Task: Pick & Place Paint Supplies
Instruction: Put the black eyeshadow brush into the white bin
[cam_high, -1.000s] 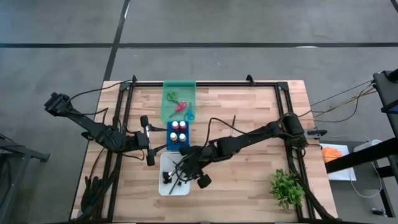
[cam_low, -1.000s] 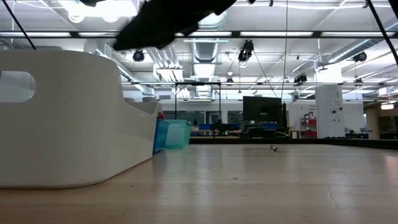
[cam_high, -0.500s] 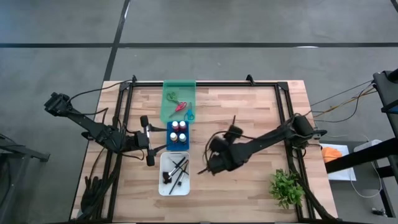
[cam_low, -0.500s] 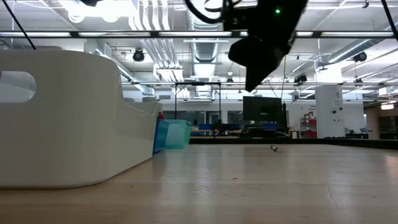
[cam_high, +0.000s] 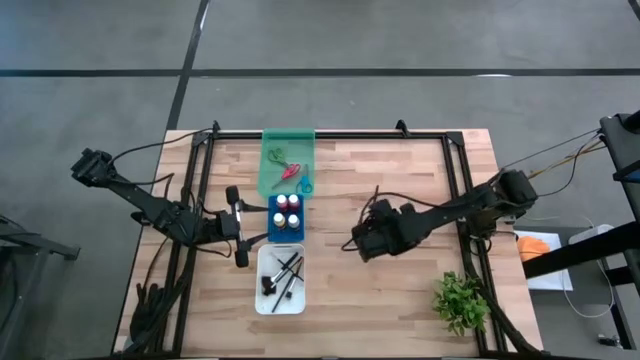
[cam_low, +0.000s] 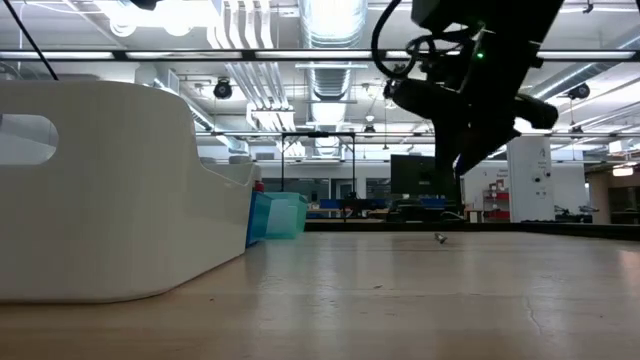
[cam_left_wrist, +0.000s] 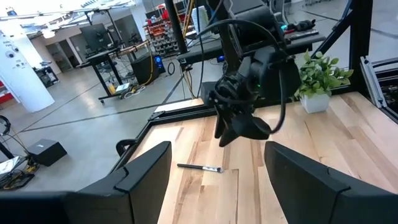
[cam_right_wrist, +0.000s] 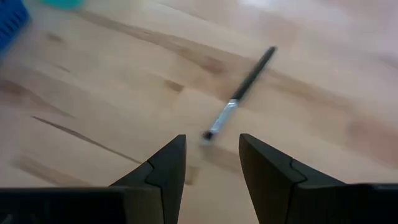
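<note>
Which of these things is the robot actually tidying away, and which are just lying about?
Part of the job:
- loose brush on the bare wood
- brushes in the white tray
- paint bottles in the blue tray
- scissors in the green tray

Just lying about:
- leafy plant

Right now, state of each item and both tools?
Loose brush: flat on bare wood, untouched.
Right tool: open, empty, hovering over the brush.
Left tool: open, empty, parked beside the blue tray.
Paint bottles: upright in the blue tray.
Scissors: lying in the green tray.
Brushes: piled in the white tray.
</note>
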